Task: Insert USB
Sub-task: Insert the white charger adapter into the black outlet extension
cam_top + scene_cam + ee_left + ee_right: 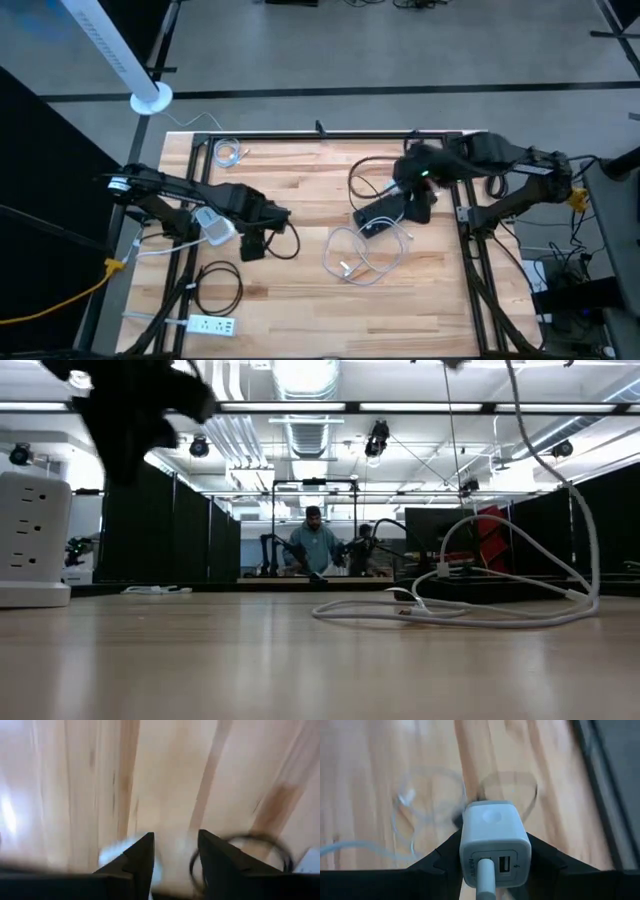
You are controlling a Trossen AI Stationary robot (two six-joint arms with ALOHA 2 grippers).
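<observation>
No words or numbers can be read; the white charger [494, 843] held between the right end effector's [495, 857] fingers bears small lettering on the left of its face and a small lightning-bolt sign beside its free USB port.

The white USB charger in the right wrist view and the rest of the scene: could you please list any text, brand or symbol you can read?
No legible words or numbers in any view.
White charger, held in the right gripper: small lettering on the left of its face and a small mark beside its empty port, too blurred to read.
White power strip: too small to show any print.
</observation>
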